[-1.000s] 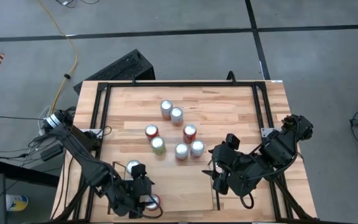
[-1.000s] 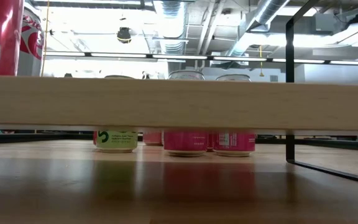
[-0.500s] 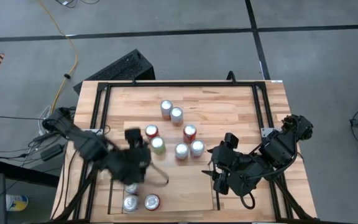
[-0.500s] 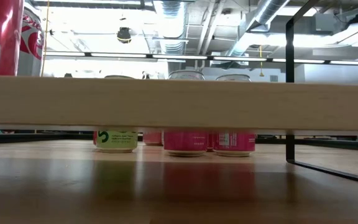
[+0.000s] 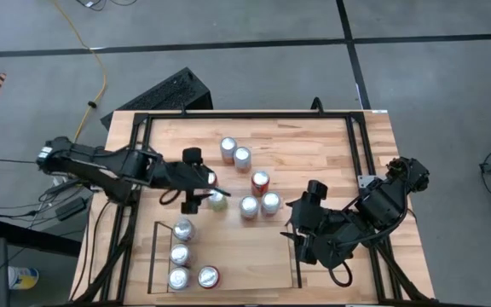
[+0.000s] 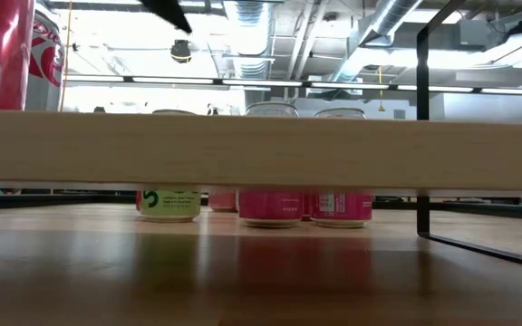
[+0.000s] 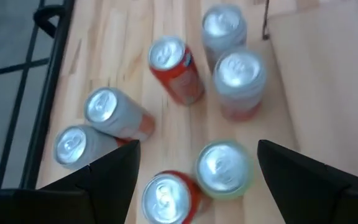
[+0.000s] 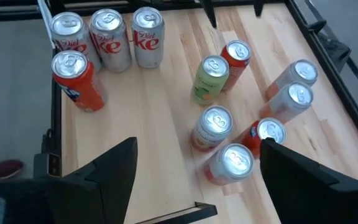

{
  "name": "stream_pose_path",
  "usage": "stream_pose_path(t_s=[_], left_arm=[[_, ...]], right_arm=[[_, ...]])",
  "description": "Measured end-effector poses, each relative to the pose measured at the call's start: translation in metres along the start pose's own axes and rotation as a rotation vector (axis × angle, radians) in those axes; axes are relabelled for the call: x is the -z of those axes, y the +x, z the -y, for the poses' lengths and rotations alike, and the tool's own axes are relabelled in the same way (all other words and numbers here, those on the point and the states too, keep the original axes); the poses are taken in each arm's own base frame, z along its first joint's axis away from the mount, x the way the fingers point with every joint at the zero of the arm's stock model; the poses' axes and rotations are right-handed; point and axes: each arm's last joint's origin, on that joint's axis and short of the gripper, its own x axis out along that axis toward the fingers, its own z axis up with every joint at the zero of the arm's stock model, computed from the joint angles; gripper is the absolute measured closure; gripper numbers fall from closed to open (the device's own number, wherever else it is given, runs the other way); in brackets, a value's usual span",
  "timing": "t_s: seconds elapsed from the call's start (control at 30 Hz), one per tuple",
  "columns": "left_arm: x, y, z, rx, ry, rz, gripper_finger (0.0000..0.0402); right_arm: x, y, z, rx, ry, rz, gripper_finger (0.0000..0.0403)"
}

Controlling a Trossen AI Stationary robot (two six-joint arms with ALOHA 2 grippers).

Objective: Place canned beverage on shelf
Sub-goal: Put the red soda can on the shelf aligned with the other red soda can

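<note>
Four cans (image 5: 181, 255) stand on the shelf (image 5: 228, 256); seven wait mid-table. Left gripper (image 5: 201, 189), jaws apart and empty, hovers over the green can (image 5: 217, 200). Right gripper (image 5: 297, 228) idles near the shelf, jaws apart.

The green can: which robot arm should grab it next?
Probably the left. Its open claw hangs right over the loose cans, beside the green can. The right claw, open too, waits farther off, near the shelf.
</note>
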Motion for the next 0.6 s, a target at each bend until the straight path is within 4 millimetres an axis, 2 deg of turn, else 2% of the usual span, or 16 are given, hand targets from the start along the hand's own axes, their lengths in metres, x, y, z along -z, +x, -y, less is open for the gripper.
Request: stream_pose_path(t_s=[0.17, 0.3, 0.43, 0.6], left_arm=[[0.034, 0.017, -0.026, -0.035, -0.033, -0.011, 0.0093], [0.056, 0.033, -0.039, -0.006, -0.038, -0.004, 0.0093], [0.074, 0.045, -0.044, 0.048, 0.019, -0.039, 0.0093], [0.087, 0.054, -0.045, 0.056, 0.115, -0.037, 0.0093]], right_arm=[[-0.002, 0.003, 0.003, 0.011, -0.002, -0.001, 0.0093], [-0.007, 0.009, 0.011, 0.036, 0.039, -0.002, 0.0093], [-0.014, 0.016, 0.021, 0.067, 0.125, -0.003, 0.0093], [-0.022, 0.026, 0.035, 0.105, 0.173, -0.002, 0.0093]])
